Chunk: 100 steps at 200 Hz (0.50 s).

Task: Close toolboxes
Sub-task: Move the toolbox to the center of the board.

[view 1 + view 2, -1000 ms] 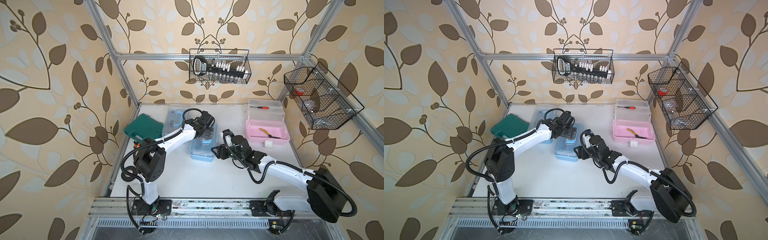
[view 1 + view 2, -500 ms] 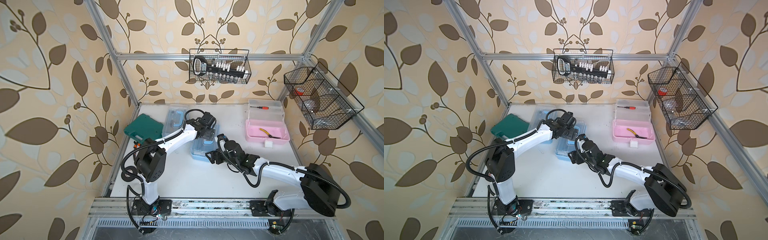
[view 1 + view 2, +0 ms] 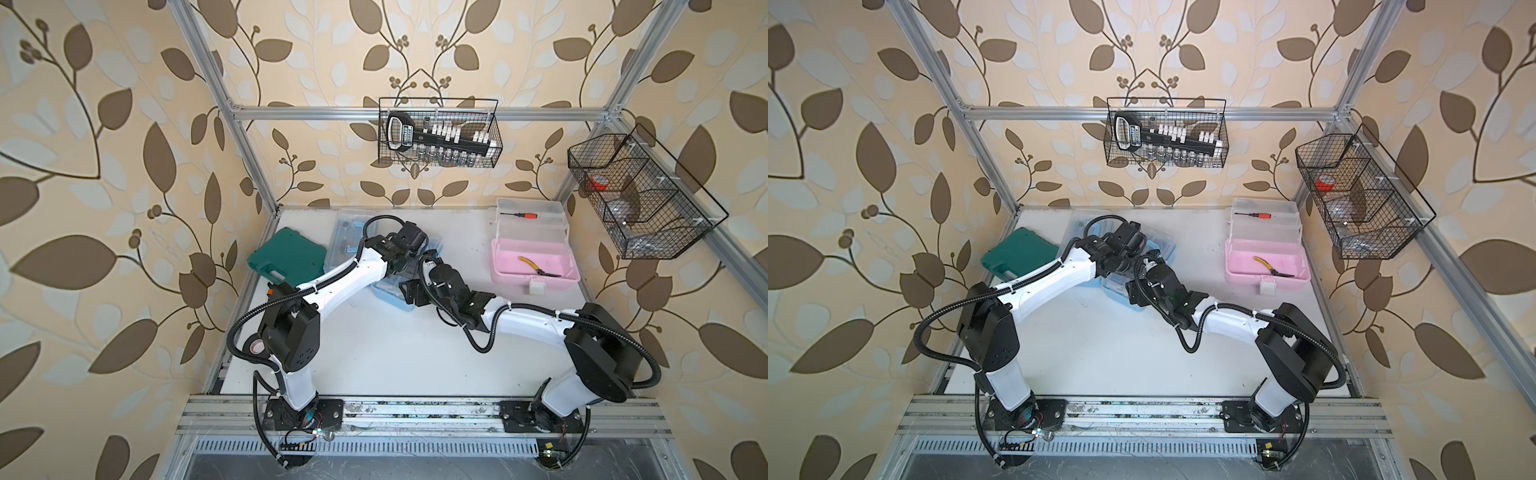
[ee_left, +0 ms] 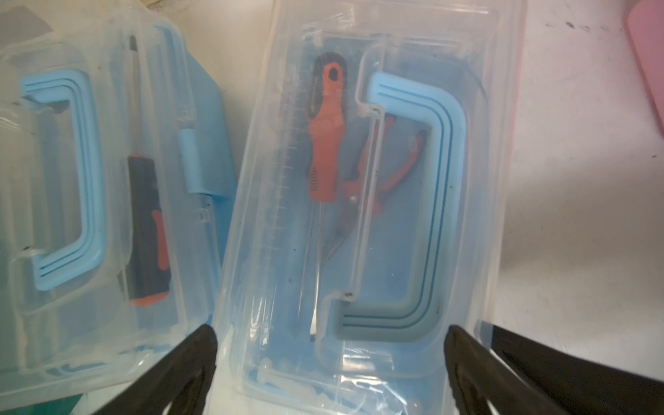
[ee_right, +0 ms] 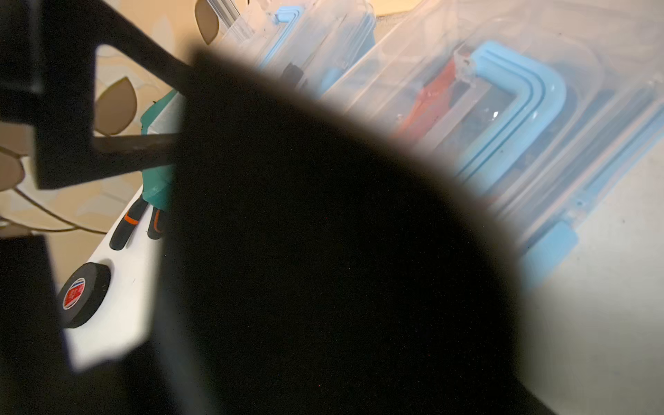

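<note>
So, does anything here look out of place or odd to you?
The pink toolbox stands open, its clear lid tipped back with a red-handled screwdriver lying on it. The nearer blue toolbox lies askew to the farther blue toolbox; both lids are down.

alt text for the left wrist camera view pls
The open left gripper straddles one end of a clear-lidded light blue toolbox holding an orange-handled screwdriver and pliers. A second light blue toolbox beside it holds a black-and-orange screwdriver.
</note>
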{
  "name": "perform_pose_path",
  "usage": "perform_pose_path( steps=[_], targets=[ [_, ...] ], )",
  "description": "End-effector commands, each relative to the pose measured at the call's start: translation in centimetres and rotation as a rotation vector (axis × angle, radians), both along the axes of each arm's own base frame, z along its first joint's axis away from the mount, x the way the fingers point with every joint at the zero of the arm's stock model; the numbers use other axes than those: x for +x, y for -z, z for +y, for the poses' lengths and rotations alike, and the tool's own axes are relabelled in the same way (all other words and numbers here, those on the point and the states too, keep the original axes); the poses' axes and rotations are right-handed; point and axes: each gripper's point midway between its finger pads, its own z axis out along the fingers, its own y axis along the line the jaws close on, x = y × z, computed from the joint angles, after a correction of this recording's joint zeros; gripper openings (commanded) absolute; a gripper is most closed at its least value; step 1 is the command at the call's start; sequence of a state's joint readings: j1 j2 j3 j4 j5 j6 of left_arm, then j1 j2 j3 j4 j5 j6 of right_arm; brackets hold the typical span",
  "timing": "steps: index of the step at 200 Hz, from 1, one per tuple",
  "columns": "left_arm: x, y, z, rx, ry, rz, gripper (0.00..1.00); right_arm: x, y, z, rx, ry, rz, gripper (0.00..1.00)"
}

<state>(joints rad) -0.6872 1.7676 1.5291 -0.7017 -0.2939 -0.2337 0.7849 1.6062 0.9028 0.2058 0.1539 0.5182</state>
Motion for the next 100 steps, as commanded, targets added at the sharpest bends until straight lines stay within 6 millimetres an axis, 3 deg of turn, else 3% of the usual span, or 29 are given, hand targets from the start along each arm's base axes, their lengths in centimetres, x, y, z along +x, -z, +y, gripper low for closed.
perform_pose_path(
  steps=[1, 42, 60, 100],
  targets=[
    [-2.2, -4.2, -0.4, -0.055, 0.057, -0.054, 0.99, 2.3, 1.2, -0.8, -0.052, 0.043, -0.003, 0.86],
    [-3.0, -5.4, 1.6, -0.051, 0.023, -0.093, 0.99, 5.2, 1.7, -0.2, -0.059, 0.014, -0.009, 0.86],
    [-3.5, -5.5, 2.1, -0.064, 0.014, -0.098, 0.99, 7.1, 1.8, -1.0, -0.063, 0.031, -0.018, 0.86],
    [-3.4, -5.2, 2.9, -0.063, -0.006, -0.095, 0.99, 7.7, 1.4, -0.5, -0.057, -0.036, -0.051, 0.86]
  ],
)
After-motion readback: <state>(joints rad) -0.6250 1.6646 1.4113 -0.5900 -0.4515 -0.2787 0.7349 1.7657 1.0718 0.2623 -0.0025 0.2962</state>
